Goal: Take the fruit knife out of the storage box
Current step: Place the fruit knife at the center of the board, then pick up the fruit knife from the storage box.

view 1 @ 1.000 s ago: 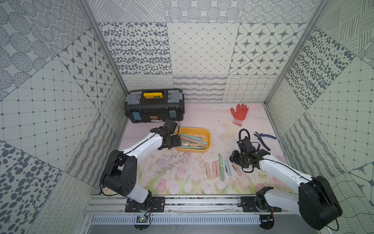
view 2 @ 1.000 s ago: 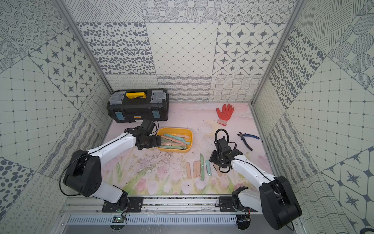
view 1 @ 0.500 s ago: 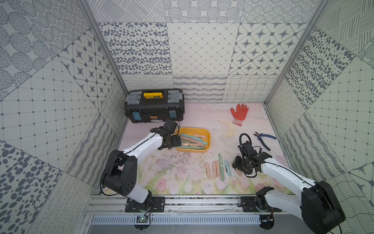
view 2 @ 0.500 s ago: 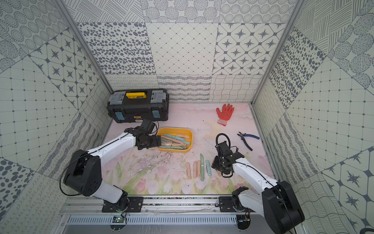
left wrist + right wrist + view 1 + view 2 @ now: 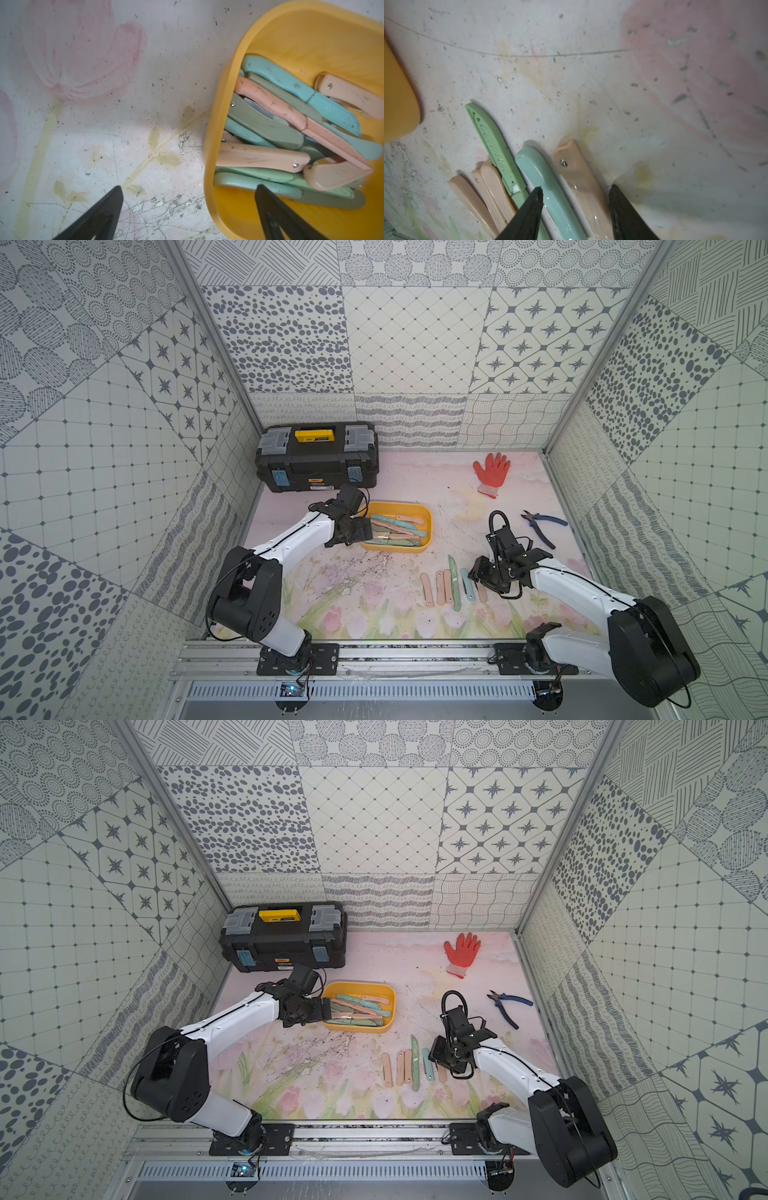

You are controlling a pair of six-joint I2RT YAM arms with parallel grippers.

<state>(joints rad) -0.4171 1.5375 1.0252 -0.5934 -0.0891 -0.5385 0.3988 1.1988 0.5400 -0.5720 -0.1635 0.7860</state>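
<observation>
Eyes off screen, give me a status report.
Left gripper open, straddling storage box rim. Right gripper open above table knives. Fruit knives piled inside, nothing blocking.

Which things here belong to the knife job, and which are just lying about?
Job: storage box, fruit knives inside it, row of knives laid out, left gripper, right gripper.
Lying about: black toolbox, red glove, blue pliers.

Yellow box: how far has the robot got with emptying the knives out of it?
Done: six knives lie in a row on the mat. In hand: nothing; the right gripper stands open over the row's end knife, the left gripper open at the box. Left: a pile of knives in the box.
</observation>
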